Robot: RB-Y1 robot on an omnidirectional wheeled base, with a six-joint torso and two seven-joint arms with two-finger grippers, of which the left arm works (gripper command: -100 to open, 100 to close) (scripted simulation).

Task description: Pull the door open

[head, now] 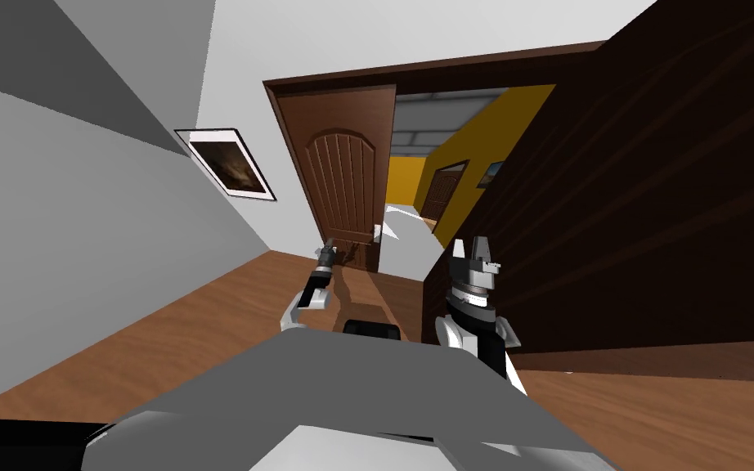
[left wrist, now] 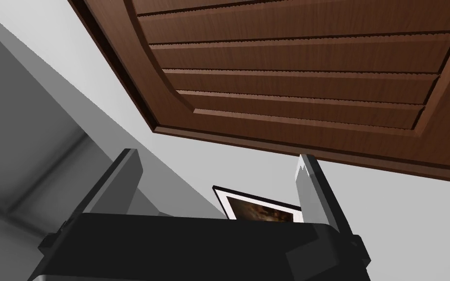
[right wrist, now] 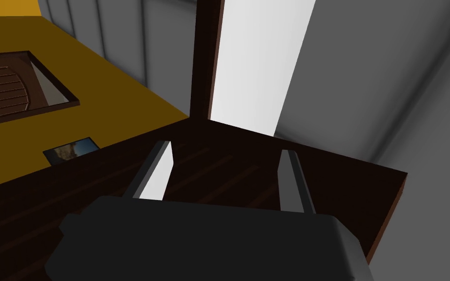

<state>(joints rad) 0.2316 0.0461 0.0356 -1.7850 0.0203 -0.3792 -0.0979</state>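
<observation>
Doorway in the far wall, dark brown door frame (head: 330, 82). The door (head: 629, 188) looks to be the broad dark leaf standing out from the right side of the frame toward the robot, its free edge low and near the robot. A panelled leaf (head: 338, 180) with an arched top sits flat in the left side of the frame. Between them the gap opens onto a yellow wall (head: 465, 139).

The right gripper (head: 471, 248) is just beside the door's free edge, fingers spread about a third of its view apart, holding nothing. The left gripper (head: 329, 245) points at the panelled leaf over the wooden floor (head: 204, 327), also spread wide and empty.

Handling, as a judgement: a stiff, flat slab that swings on its hinges and won't flex. Likely some weight, so a slow, steady pull. The face is smooth, so thin fingers would slide on it. Best hold is across the free edge or on a handle. A small white fitting (head: 378, 232) sits at the panelled leaf's inner edge, maybe a handle, too small to tell. No handle seen on the dark leaf.

The head view gives the layout of both leaves and both arms. The right wrist view adds the door's corner and its thin edge against the grey wall. The left wrist view adds the slats of the arched panel up close and a framed picture (left wrist: 258, 207) beyond the fingers.
</observation>
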